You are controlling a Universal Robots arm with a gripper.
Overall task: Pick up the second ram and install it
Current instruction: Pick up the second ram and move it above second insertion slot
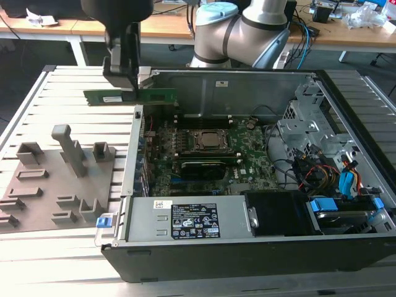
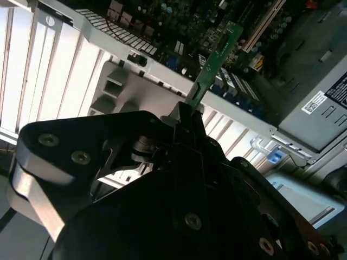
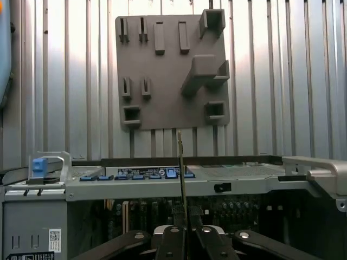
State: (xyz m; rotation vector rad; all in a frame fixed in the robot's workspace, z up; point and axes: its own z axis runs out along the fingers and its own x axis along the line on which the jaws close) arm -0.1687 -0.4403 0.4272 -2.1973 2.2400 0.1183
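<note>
The second ram (image 1: 158,94) is a long green stick held level in the air above the open computer case's wall on the exterior view's left. My gripper (image 1: 131,86) is shut on its middle from above, with black fingers on both faces. In the second wrist view the ram (image 2: 216,54) juts out from the gripper (image 2: 187,111) toward the motherboard (image 2: 179,21). In the first wrist view the ram (image 3: 181,162) shows edge-on, rising from the gripper (image 3: 182,230) over the case wall. The motherboard (image 1: 253,154) with its processor socket (image 1: 207,141) lies inside the case, lower and toward the exterior view's right of the ram.
A grey fixture plate (image 1: 55,185) with upright blocks lies on the slatted table (image 1: 74,86) at the exterior view's left of the case. The case holds a power supply (image 1: 185,219), drive cage (image 1: 309,117) and cables (image 1: 322,170). The case's metal wall (image 1: 131,154) stands under the ram.
</note>
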